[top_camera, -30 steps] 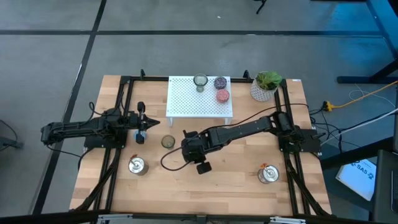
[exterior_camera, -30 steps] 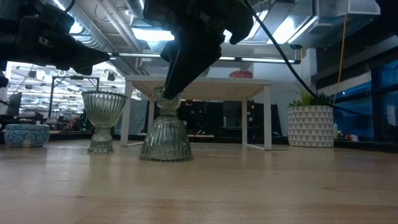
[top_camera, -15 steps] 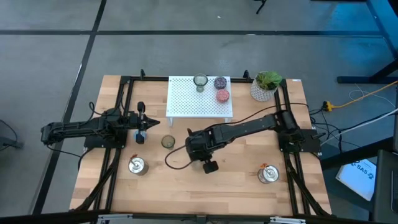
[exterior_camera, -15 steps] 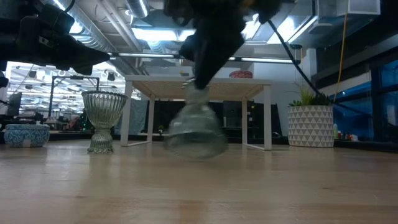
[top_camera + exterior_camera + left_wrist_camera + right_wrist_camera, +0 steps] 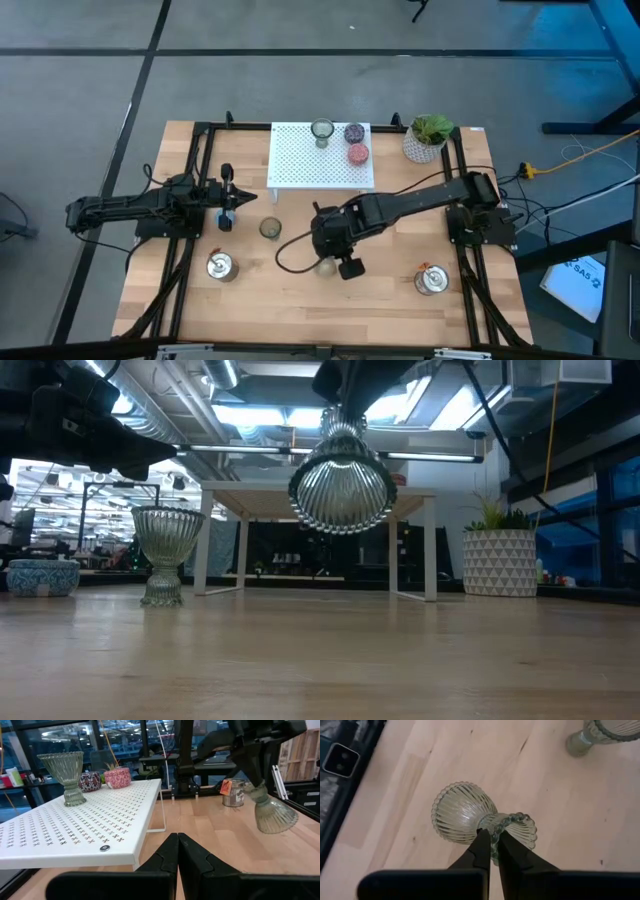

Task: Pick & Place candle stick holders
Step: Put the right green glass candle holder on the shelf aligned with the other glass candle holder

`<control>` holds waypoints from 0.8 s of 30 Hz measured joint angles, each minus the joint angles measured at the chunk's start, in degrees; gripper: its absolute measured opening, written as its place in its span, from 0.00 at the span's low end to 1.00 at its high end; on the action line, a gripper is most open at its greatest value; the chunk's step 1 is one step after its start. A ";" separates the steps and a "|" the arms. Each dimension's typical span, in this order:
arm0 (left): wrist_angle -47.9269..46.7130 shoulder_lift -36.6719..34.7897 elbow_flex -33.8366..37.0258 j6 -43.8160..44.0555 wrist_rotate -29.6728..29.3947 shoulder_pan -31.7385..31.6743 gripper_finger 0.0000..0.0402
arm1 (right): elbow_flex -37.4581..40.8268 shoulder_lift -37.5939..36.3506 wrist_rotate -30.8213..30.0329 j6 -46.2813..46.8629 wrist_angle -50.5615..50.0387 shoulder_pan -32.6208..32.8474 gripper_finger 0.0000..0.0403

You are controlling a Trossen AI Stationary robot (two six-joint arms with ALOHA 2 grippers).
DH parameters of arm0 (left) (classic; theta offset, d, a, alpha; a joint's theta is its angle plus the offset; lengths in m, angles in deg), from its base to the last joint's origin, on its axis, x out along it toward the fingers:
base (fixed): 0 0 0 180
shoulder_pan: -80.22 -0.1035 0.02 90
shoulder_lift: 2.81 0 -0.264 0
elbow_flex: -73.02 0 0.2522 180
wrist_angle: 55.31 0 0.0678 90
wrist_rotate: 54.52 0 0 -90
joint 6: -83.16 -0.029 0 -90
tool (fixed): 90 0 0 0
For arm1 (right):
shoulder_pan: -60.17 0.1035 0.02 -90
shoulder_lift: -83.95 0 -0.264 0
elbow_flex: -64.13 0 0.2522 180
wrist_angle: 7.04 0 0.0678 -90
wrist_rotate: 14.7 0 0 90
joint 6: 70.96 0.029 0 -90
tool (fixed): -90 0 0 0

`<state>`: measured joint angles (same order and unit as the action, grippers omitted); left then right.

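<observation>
Your right gripper [image 5: 490, 851] pinches the ribbed olive-clear glass candle holder [image 5: 470, 817] by the rim of its foot, tilted, off the wooden table [image 5: 380, 300], mid-table. Your left gripper [image 5: 177, 854], fingers pressed together, waits beside the white perforated rack [image 5: 85, 825].

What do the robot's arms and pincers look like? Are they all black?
Mostly, yes. Both arms are dark, jointed and sit on black frames. The right arm trails a black cable looping over the wood. Each pincer, left pincer and right pincer, has two flat, dark fingers tapering to wedge-shaped tips.
</observation>
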<state>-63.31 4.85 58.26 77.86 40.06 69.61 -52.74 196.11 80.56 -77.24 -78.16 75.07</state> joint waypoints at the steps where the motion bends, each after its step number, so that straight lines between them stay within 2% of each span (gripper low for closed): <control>1: 0.00 -0.01 0.00 0.00 0.00 0.01 0.00 | 0.00 0.00 0.15 -0.26 -0.10 -0.02 0.03; 10: 0.35 0.00 0.00 0.04 0.00 0.00 0.00 | -0.22 -1.68 5.63 -1.23 -2.38 -1.32 0.03; 14: 3.27 -0.09 -0.03 10.99 0.31 0.02 0.00 | -0.31 -4.32 6.08 -1.23 -0.71 -2.46 0.03; 17: 6.84 0.02 -0.04 17.63 -0.27 0.01 0.00 | -0.31 -5.62 4.02 -1.14 1.24 -3.09 0.03; 24: 18.44 -0.07 -0.02 18.46 -1.01 0.01 0.00 | -0.42 -6.64 3.28 -5.74 11.16 -6.31 0.03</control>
<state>-44.88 4.79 58.24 96.32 39.04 69.62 -53.15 189.47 83.84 -82.98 -67.00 68.76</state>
